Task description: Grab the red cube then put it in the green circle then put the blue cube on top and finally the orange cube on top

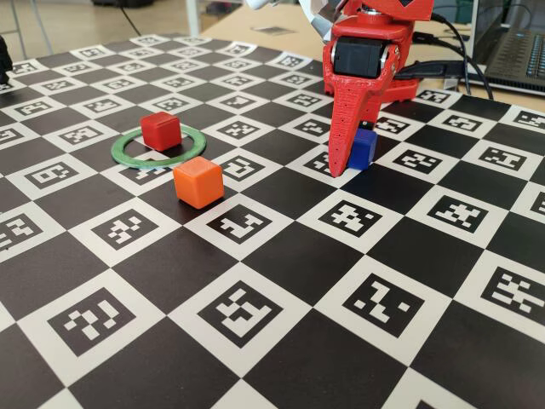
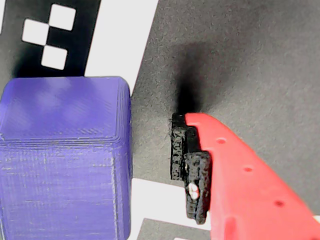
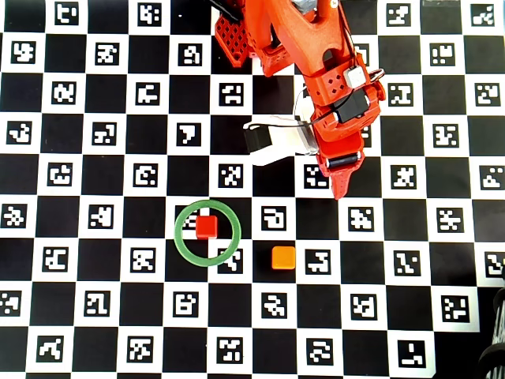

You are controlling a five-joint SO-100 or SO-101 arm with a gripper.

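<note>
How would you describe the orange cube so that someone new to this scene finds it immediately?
Start at the green circle on the checkered board; the red cube sits inside it. In the fixed view, the orange cube lies just outside the ring, nearer the camera. It is lighter than the red cube and stands far from the gripper.

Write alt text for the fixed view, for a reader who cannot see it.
A red robot claw reaches down beside the blue cube on a checkerboard of printed markers. To the left, the red cube sits inside the green circle, with the orange cube just outside the ring, nearer the camera.
</note>
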